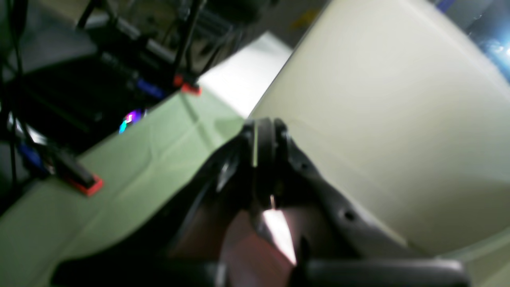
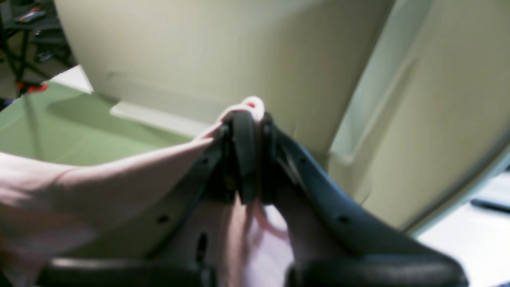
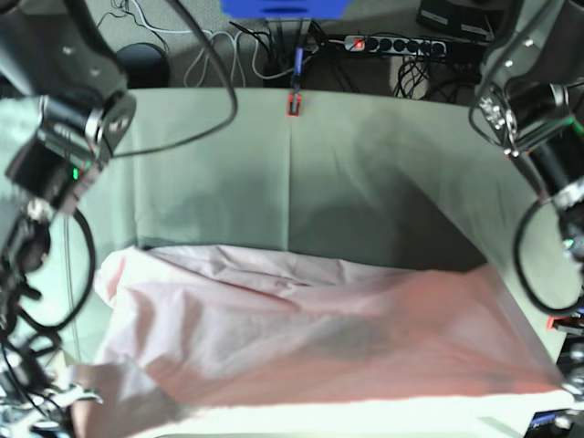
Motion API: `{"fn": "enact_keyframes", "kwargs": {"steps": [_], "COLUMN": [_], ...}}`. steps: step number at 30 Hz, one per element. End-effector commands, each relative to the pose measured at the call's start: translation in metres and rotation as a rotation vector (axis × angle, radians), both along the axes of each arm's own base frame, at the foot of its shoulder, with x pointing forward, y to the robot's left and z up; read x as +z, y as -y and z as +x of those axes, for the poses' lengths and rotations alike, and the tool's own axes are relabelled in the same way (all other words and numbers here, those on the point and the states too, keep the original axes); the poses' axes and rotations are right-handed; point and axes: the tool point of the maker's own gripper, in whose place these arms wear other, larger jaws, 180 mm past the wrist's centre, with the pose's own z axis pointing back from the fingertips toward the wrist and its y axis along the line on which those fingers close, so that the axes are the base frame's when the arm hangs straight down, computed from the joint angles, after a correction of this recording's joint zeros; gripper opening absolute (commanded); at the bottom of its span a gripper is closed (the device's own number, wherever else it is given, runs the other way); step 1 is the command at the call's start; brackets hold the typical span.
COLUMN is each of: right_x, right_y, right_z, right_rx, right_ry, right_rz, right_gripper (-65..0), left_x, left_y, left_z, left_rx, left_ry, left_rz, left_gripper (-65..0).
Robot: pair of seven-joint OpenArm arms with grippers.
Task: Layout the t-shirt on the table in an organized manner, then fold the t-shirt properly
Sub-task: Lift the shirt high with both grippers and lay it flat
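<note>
The pale pink t-shirt hangs stretched in a wide sheet over the near half of the grey-green table, its far edge resting on the cloth. No lettering shows. In the left wrist view my left gripper is shut, with pink cloth pinched under its jaws. In the right wrist view my right gripper is shut on a fold of the pink shirt. Both wrist views are blurred. A broad cream sheet fills the background of each; I cannot tell what it is. Both grippers' fingertips are hidden in the base view.
Red clamps hold the table cloth at the far edge and along the side in the left wrist view. A power strip and cables lie beyond the table. Arm bodies stand at the upper left and upper right.
</note>
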Motion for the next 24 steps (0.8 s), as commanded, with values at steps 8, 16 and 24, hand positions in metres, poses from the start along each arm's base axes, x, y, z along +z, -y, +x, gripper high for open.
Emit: {"fn": "enact_keyframes", "kwargs": {"steps": [8,16,24], "right_x": [0.030,0.047,0.042], "right_y": [0.019,-0.012,0.010], "right_z": [0.071,0.117,0.123], "right_rx": [0.045,0.152,0.059], "right_ry": [-0.037,-0.010,0.013], "right_rz": [0.143,0.208,0.235], "right_gripper": [-63.5,-52.1,-25.9], "left_x": [-0.004,-0.014,0.014], "left_y": [-0.001,0.014,0.011], "left_z": [0.054,0.113,0.126], "left_rx": [-0.010,-0.058,-0.024], "left_ry": [-0.019,-0.136,-0.057], "left_rz": [-0.098,-0.302,-0.274], "left_gripper": [-65.0,-50.0,-14.6]}}
